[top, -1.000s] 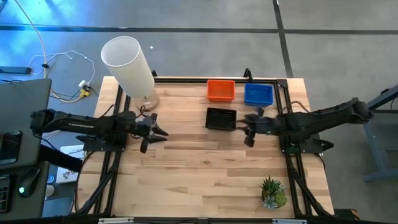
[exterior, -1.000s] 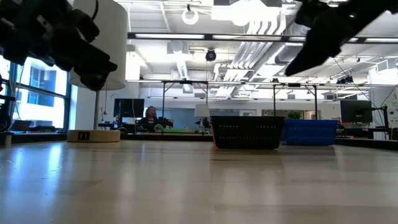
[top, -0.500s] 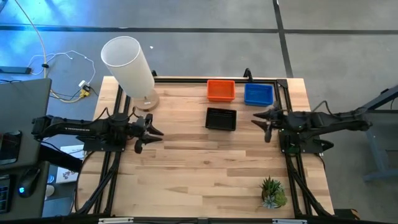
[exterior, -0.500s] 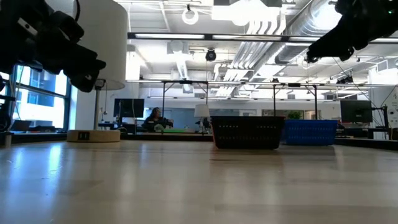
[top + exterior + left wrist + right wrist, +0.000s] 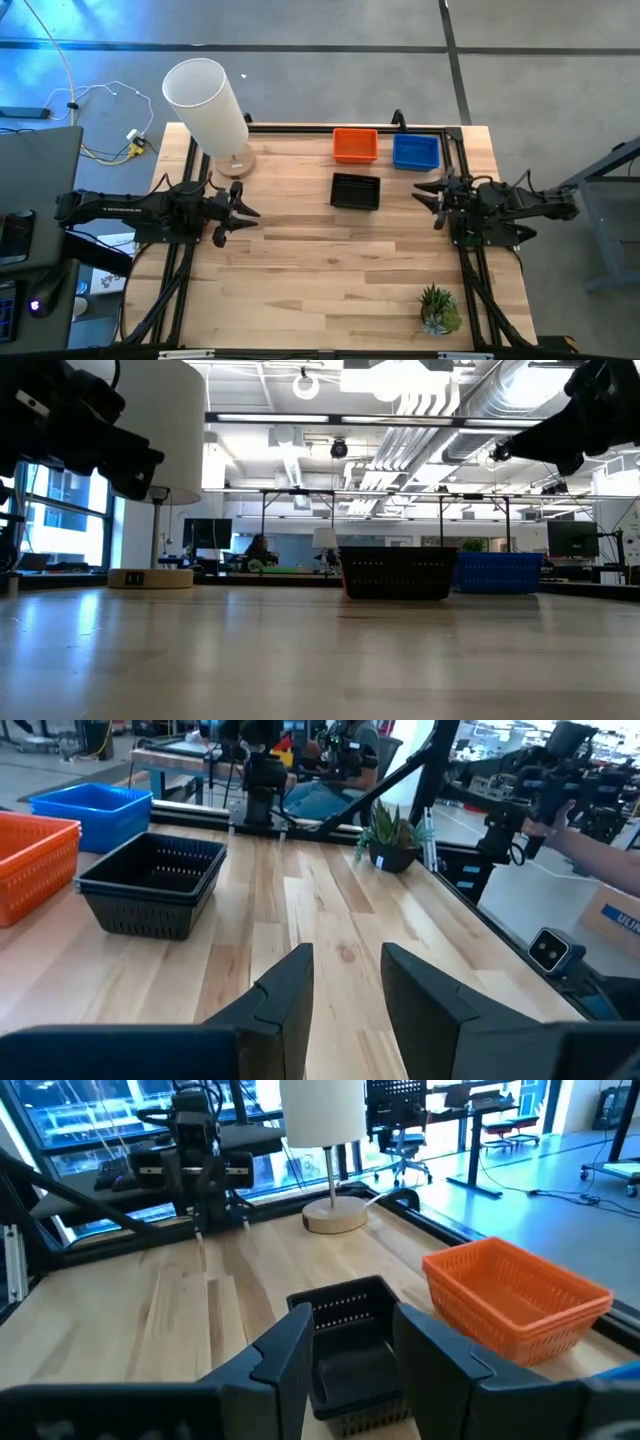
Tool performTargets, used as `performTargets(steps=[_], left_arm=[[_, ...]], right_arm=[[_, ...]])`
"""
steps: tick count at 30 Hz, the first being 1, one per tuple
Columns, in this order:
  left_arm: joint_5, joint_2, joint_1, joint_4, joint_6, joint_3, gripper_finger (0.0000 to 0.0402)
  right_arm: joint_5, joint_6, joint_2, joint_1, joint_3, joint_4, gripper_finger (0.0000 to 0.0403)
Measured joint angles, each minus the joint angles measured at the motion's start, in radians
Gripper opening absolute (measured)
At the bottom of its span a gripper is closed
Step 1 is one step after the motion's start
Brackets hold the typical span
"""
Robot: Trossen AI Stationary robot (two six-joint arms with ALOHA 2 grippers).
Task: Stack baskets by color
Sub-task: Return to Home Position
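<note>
You are looking down on a wooden counter point(image 5: 320, 270) where a tall white cylinder point(image 5: 207, 100) is standing on a round base point(image 5: 238, 160) at the far left corner. A small green potted plant point(image 5: 438, 308) is sitting near the front right corner, well apart from the cylinder. White cables point(image 5: 108, 90) are trailing over the grey floor point(image 5: 330, 70) beyond the counter's left side, and a person point(image 5: 258, 548) is sitting far back in the room.

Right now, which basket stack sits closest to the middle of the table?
The black stack; the orange stack and blue stack sit side by side along one edge of the table.
</note>
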Motion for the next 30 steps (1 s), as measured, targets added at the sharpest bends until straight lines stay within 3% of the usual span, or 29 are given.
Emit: performTargets(steps=[10, 19, 30], left_arm=[[0.004, -0.034, 0.0, -0.009, 0.011, 0.0, 0.0107], [0.004, -0.108, 0.0, -0.007, 0.067, 0.0, 0.0107], [-0.051, -0.289, 0.0, -0.005, 0.105, 0.0, 0.0107]], right_arm=[[-0.005, 0.046, -0.015, 0.0, -0.14, 0.081, 0.0128], [-0.022, 0.038, -0.013, 0.0, -0.143, 0.094, 0.0128], [0.003, 0.027, -0.013, 0.0, -0.142, 0.091, 0.0128]])
